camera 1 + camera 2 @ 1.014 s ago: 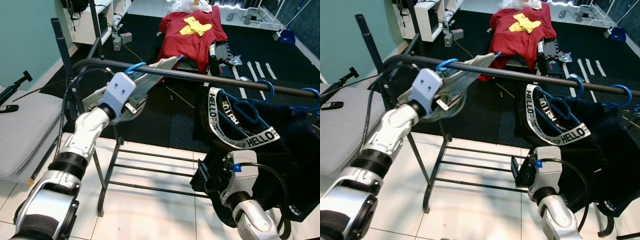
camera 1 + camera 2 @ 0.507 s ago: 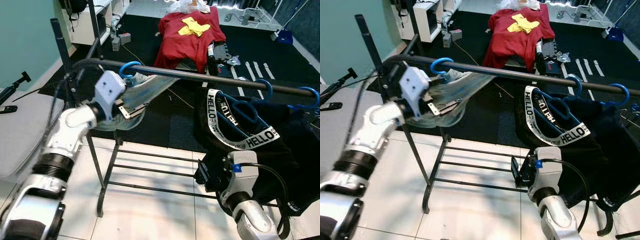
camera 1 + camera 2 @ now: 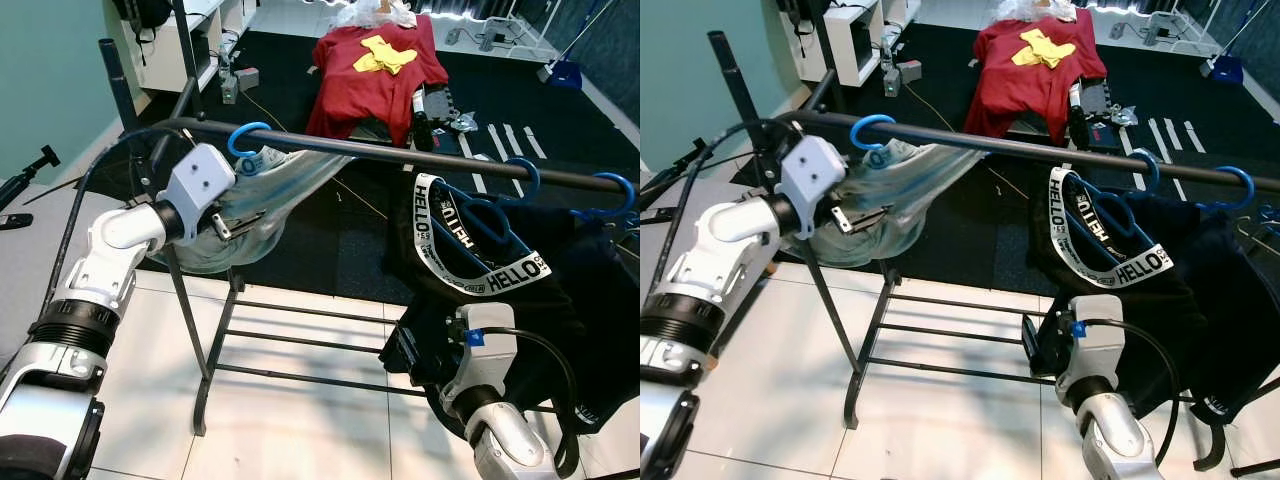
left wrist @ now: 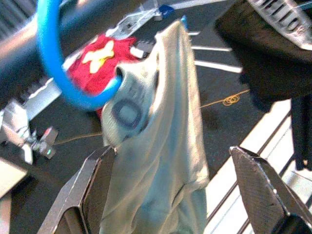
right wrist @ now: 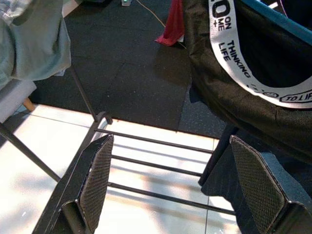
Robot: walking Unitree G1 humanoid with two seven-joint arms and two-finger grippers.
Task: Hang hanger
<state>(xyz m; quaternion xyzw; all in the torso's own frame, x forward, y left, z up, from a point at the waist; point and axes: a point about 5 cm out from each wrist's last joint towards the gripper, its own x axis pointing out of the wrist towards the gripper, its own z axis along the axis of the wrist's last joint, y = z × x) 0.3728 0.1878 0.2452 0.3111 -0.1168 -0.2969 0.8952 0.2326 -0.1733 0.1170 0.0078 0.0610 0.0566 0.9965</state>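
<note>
White tile gives way to dark mat under the black clothes rail (image 3: 420, 158) that crosses in front of us, with a red shirt (image 3: 375, 70) draped over something raised off the floor beyond it.

Starting at our left side: our left gripper (image 4: 170, 195) sits just below the near end of the rail, fingers spread wide and closed on nothing. The left wrist view looks between the two fingers (image 4: 87, 190) at the pale green shirt (image 4: 161, 161), which hangs free just ahead of them. The blue hanger (image 3: 247, 140) carrying that shirt has its hook over the rail, directly above and slightly ahead of this gripper. We judge the hang itself done: the hook bears on the rail and we no longer hold anything. What seems left is drawing the left arm back clear of the cloth without snagging it.

The hook curls up and over the bar, open side down. The hanger's long axis, read from how the shirt drapes, runs roughly along the rail and slants away from our left gripper toward the right, not square across the bar, so it may swing.

Further right, a black garment with white lettering (image 3: 480, 260) hangs from other blue hangers (image 3: 525, 175). Our right gripper (image 5: 175, 195) hangs low beneath that garment, fingers wide apart and empty
</note>
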